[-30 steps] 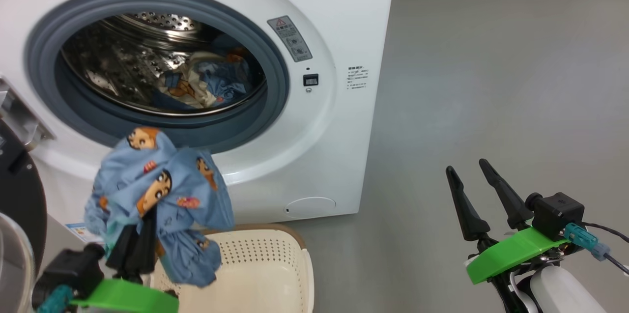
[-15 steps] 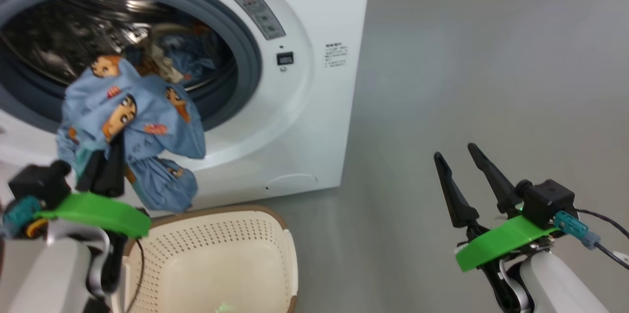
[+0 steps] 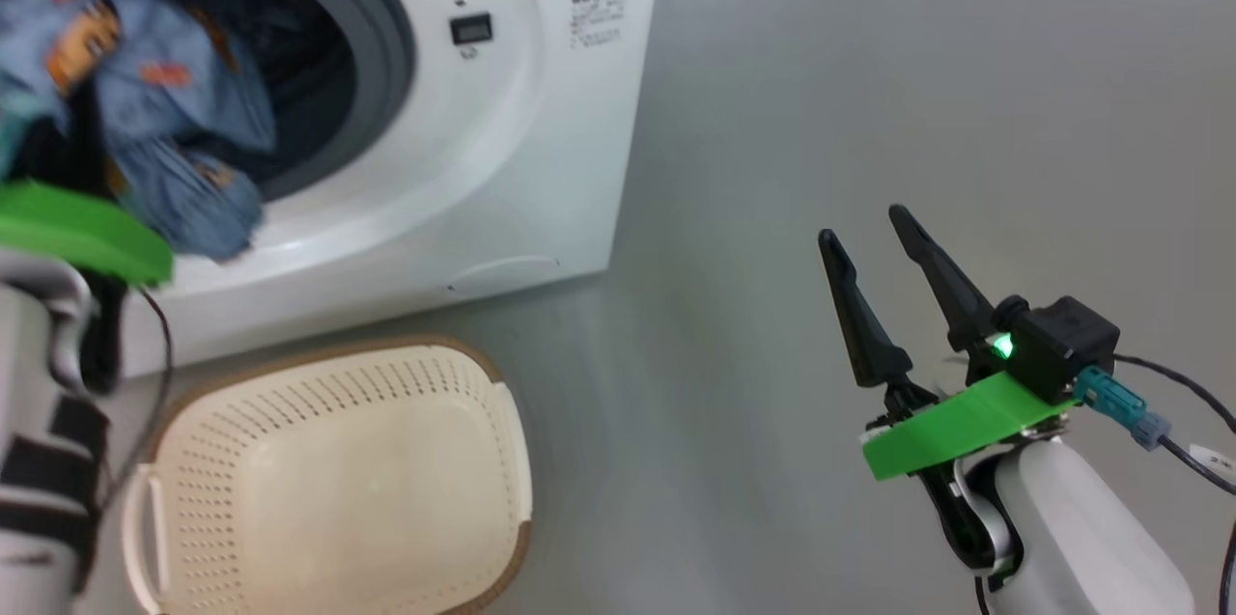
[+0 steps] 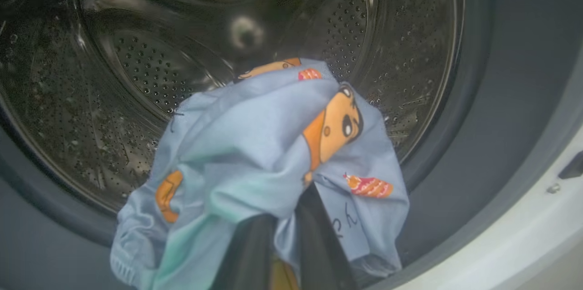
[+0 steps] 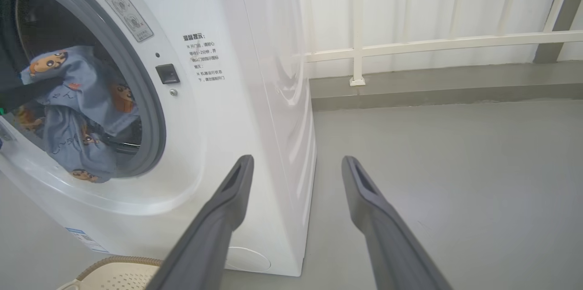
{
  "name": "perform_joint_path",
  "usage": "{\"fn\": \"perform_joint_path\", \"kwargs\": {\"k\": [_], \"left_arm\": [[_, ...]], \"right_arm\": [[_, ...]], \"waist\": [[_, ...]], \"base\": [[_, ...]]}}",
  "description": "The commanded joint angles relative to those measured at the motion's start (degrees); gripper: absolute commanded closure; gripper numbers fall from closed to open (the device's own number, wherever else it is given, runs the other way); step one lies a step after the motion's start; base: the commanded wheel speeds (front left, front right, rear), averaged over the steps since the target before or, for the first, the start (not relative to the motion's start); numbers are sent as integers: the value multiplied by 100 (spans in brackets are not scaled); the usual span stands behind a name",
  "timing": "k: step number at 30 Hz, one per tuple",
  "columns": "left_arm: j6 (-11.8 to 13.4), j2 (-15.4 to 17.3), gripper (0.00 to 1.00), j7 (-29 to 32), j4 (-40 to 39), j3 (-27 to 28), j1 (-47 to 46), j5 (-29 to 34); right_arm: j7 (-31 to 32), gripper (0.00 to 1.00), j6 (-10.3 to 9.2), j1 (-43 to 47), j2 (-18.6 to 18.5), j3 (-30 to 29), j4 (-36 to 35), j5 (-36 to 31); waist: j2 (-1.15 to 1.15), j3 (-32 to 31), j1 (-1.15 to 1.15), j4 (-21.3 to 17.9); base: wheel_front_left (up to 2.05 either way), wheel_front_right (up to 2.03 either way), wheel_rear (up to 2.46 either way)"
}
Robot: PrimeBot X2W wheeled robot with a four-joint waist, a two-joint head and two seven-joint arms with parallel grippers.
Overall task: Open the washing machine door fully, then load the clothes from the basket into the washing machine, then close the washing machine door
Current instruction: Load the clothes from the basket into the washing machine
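Snagging is the likely trouble — the garment (image 4: 255,144) droops below the left hand (image 4: 287,240), and its tail could catch on the grey gasket (image 4: 492,99) or fall outside the washing machine (image 3: 541,113) if released too near the lip. Light blue, soft and bunched, printed with orange cartoon figures, it is pinched by the left hand at the drum (image 4: 136,76) mouth. The right hand (image 3: 862,227) stands wide, holding nothing, over the floor (image 3: 772,65).

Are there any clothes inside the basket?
No, the basket shows a bare cream floor and perforated walls, with no fabric in it.
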Motion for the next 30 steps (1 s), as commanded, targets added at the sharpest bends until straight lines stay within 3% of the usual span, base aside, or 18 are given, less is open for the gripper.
{"fn": "perform_joint_path", "kwargs": {"k": [1, 14, 22, 27, 28, 29, 30], "left_arm": [[-51, 330, 100, -75, 31, 205, -459, 108], [-85, 812, 100, -77, 770, 357, -1669, 261], [-85, 1127, 100, -77, 424, 609, -2330, 524], [-25, 1120, 100, -77, -4, 1016, -2457, 841], [-26, 1095, 97, -77, -2, 1079, -2462, 858], [-28, 1058, 77, -77, 27, 1160, -2469, 842], [-31, 1046, 51, -77, 107, 1151, -2459, 899]], "right_arm": [[-29, 0, 31, -139, 49, 89, -198, -95], [-29, 0, 31, -289, 347, 169, -412, -307], [-29, 0, 31, -290, 458, 177, -538, -348], [-29, 0, 31, -285, 503, 167, -591, -333], [-29, 0, 31, -285, 507, 168, -592, -334], [-29, 0, 31, -287, 510, 172, -591, -337], [-29, 0, 31, -289, 513, 178, -585, -338]], "waist": [[0, 558, -1, -323], [0, 1400, -1, -908], [0, 1760, -1, -1105], [0, 1877, -1, -1170], [0, 1886, -1, -1174], [0, 1891, -1, -1175], [0, 1884, -1, -1176]], "base": [[0, 0, 0], [0, 0, 0], [0, 0, 0], [0, 0, 0], [0, 0, 0], [0, 0, 0], [0, 0, 0]]}}
